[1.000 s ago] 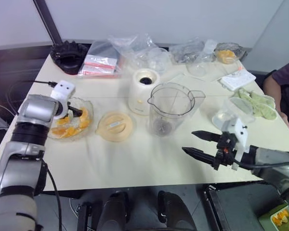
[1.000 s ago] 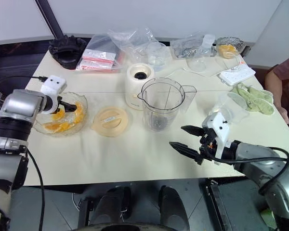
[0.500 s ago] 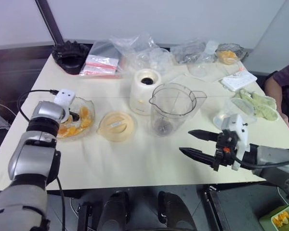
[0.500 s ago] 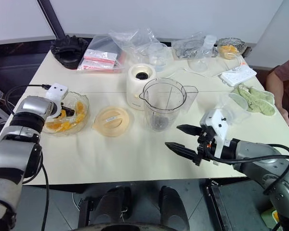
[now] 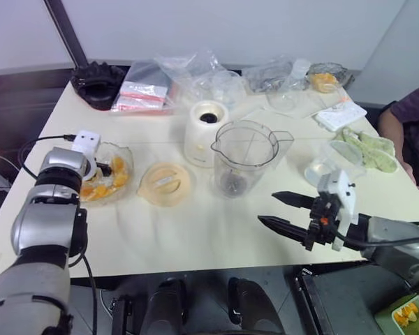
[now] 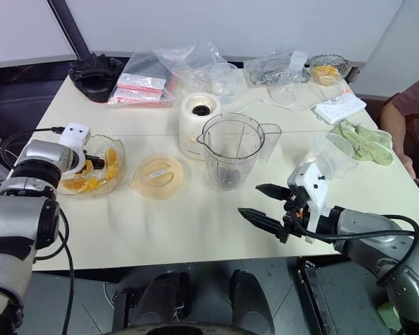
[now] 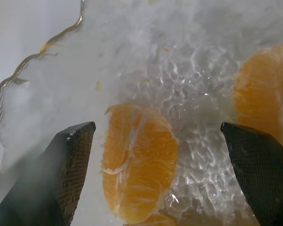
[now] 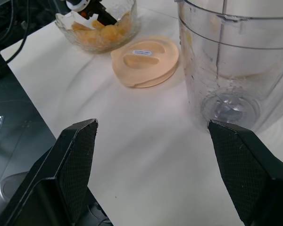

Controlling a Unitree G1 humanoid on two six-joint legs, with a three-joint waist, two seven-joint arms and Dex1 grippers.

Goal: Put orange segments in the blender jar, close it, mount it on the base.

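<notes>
The table [image 5: 195, 230] holds an empty blender jar [image 5: 244, 157] beside its base [image 5: 204, 132]. Right gripper [image 5: 288, 211] waits nearby, jaws apart. Left gripper [image 7: 155, 174], jaws apart, straddles orange segments [image 7: 139, 162] in their bowl [image 5: 122, 155], apparently ready to grasp.

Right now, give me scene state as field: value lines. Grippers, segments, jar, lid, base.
left gripper: open, down in the glass bowl, one segment between its fingers, not gripped
right gripper: open, holding nothing, over the table's near edge, in front of the jar
segments: in the bowl at the table's left
jar: upright on the table, no lid, no fruit seen inside
lid: flat on the table between bowl and jar
base: behind the jar, nothing mounted on it
</notes>
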